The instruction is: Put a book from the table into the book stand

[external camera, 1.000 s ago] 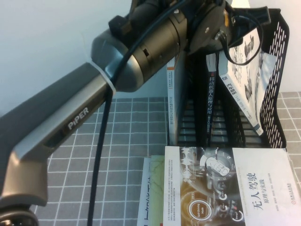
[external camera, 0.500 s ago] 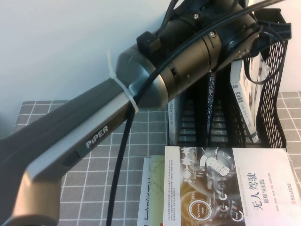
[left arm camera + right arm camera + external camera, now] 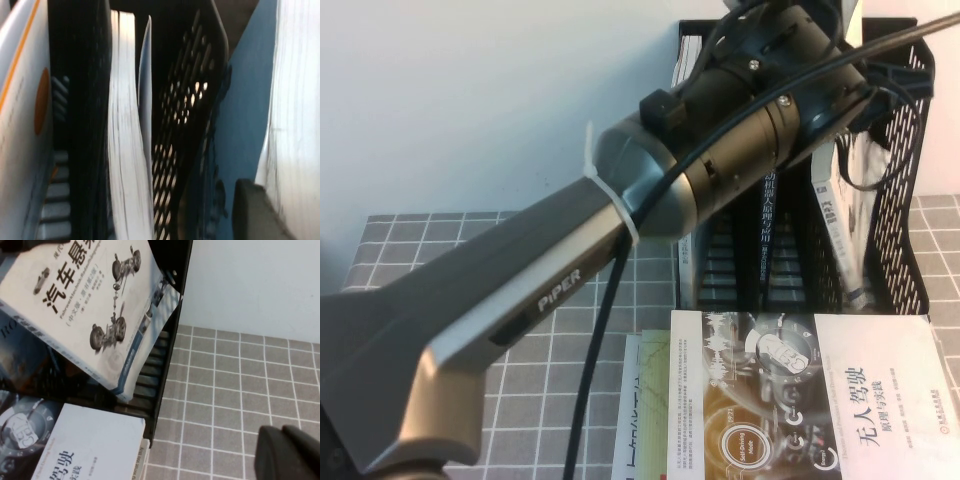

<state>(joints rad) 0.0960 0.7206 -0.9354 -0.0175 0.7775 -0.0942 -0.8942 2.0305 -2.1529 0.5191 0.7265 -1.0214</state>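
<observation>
From the high view, the left gripper (image 3: 825,60) is hidden at the book stand (image 3: 910,200), where the white book (image 3: 840,215) leans in the rightmost slot. In the left wrist view pages (image 3: 125,165) stand between dividers; its jaws cannot be judged. In the right wrist view the right gripper (image 3: 287,455) is parked over the bench (image 3: 235,390), jaws apparently closed and empty.

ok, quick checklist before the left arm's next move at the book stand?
1. White car-print book inside black mesh book stand, right-hand slot: ok.
2. That book upright: not ok, it leans.
3. Left gripper at the stand, hold on book: cannot tell.
4. Right gripper over grey tiled mat, apart from stand: ok.
5. White glossy book flat in front of stand: ok.
</observation>
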